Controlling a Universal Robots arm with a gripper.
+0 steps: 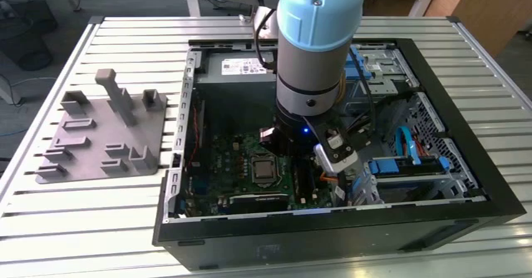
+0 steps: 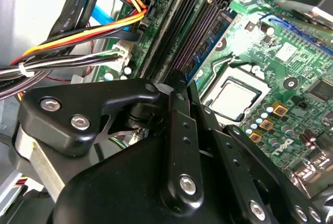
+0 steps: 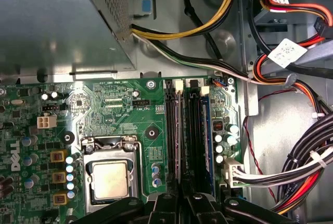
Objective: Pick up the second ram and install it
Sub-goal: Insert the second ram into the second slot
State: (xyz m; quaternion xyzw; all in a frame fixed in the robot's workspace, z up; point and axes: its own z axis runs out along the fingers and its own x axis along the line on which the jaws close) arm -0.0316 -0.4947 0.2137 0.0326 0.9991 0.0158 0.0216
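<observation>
The gripper is hovering over the memory slots; I cannot tell if its jaws are closing.

Computer case: on the slatted table.
Fixture plate: at the case's 9 o'clock in the exterior view.
Memory slots: 3 o'clock of processor socket, first wrist view.

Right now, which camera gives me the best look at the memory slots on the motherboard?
The first wrist view: the memory slots run straight down the board beside the CPU socket, seen from above with their end latches. The second wrist view shows them at a slant, their near ends behind the gripper body. In the exterior view the arm covers most of that area.
</observation>
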